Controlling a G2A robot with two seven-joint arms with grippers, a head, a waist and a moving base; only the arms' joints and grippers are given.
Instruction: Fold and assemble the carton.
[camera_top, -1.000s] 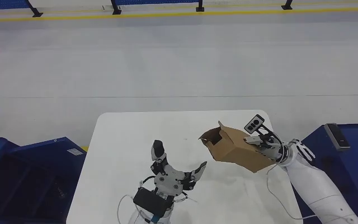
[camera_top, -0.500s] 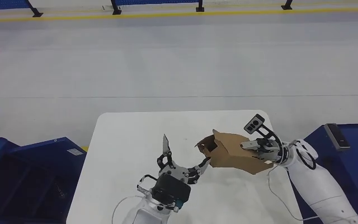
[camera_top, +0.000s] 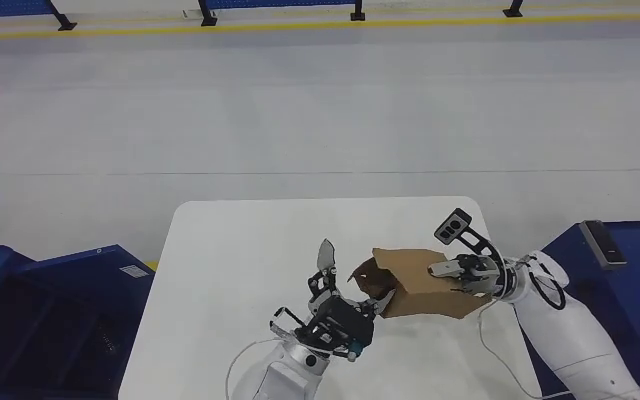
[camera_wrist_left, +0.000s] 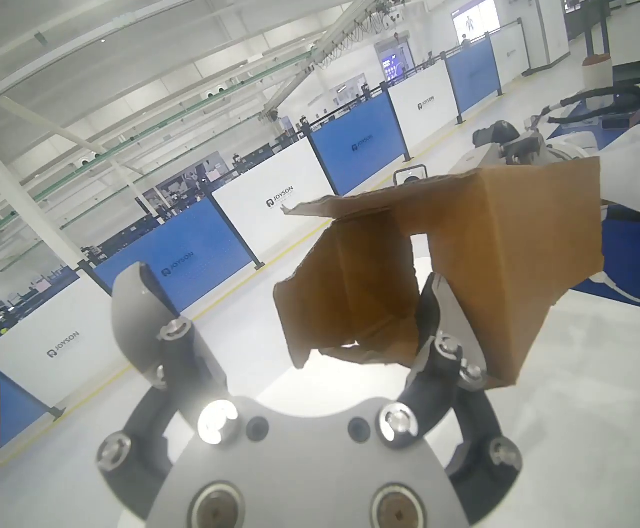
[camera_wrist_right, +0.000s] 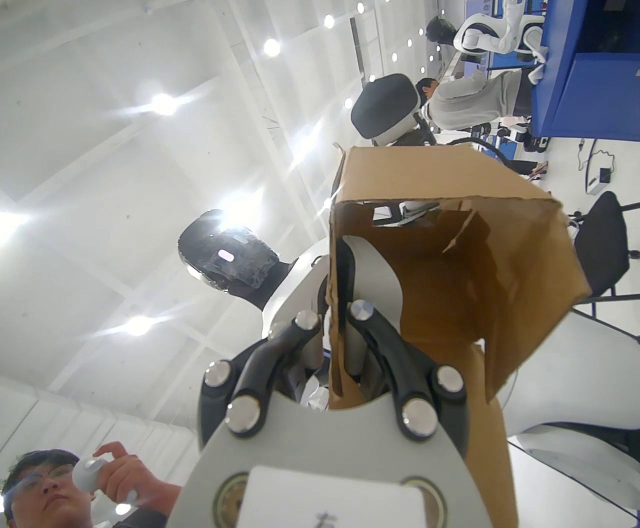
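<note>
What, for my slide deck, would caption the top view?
Right gripper holds a half-folded carton over the white table; open left gripper sits at its flaps.

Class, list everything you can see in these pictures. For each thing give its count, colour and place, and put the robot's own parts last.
carton: one, brown, on its side over the table's right part, in the right hand
table: one, white, under both arms
bins: two, blue, one on each side of the table
line: one, yellow, across the floor far beyond the table
barriers: several, blue and white, in a row along the line
left hand: one, grey and black, open, at the carton's open end with one finger close against it
right hand: one, grey and black, shut on the carton's wall at its other end
</note>
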